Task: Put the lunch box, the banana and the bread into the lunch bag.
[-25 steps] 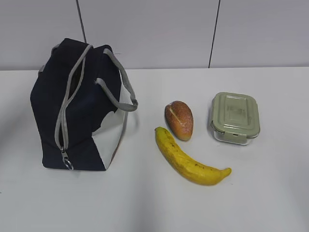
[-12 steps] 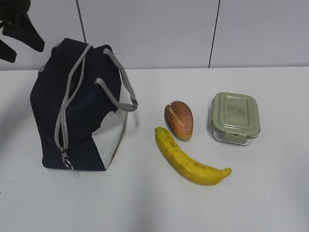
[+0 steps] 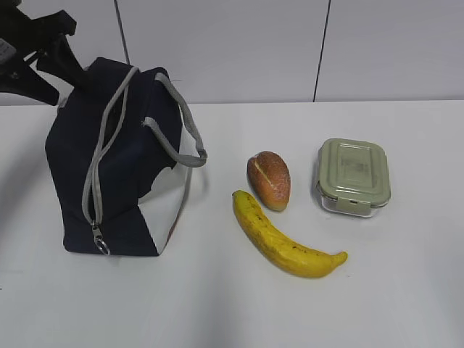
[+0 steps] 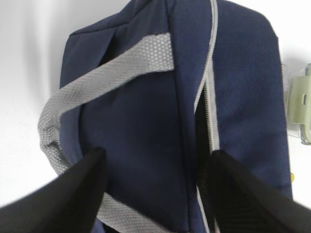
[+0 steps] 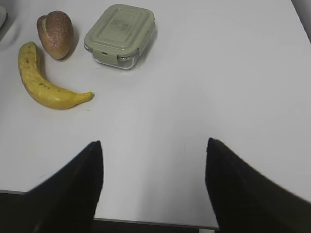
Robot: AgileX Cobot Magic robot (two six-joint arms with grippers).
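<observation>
Movement is seen only at the top left of the exterior view: the left gripper [image 3: 54, 61], absent from that corner a second ago and only partly in view half a second ago, is now brought down close behind the upper rear edge of the lunch bag [image 3: 119, 159], its two dark fingers spread and nothing held between them. The bag itself is not shifted; its grey zipper [image 3: 101, 156] is seen undone down the front, with the ring pull [image 3: 102, 246] low near the table [image 3: 232, 304]. The bread [image 3: 269, 180], the banana [image 3: 283, 235] and the lunch box [image 3: 353, 177] are left where they were, out on the table to the right of the bag, none of them inside it. In the left wrist view the bag's navy top [image 4: 165, 111] is framed between the parted fingers [image 4: 73, 199], a grey strap handle [image 4: 104, 73] is crossed over it, and no contact with cloth or strap can be confirmed. In the right wrist view the right gripper [image 5: 153, 189] is held wide apart and empty above bare table, well away from the three food items. An approach to the bag is suggested, probably to steady or open it, since the unzipped mouth is still only a narrow slit.
</observation>
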